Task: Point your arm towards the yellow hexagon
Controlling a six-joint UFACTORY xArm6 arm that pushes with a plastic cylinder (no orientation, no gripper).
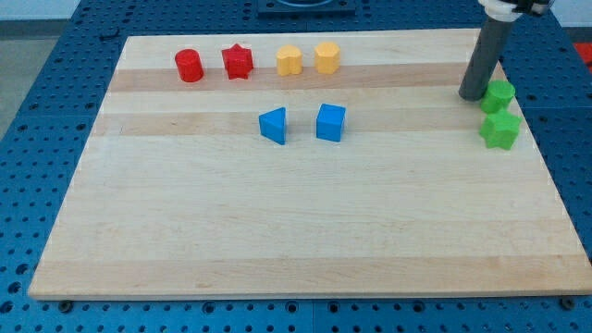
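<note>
The yellow hexagon (326, 57) sits near the view's top, just right of a second yellow block (289, 61) whose shape is rounder and hard to make out. My tip (473, 95) rests on the board at the view's upper right, far to the right of the yellow hexagon and slightly lower. The tip touches or nearly touches the left side of a green block (499, 95).
A red cylinder (189, 66) and a red star (238, 62) lie left of the yellow blocks. A blue triangular block (274, 125) and a blue cube (330, 122) sit mid-board. A green star (500, 130) lies below the green block, near the board's right edge (546, 166).
</note>
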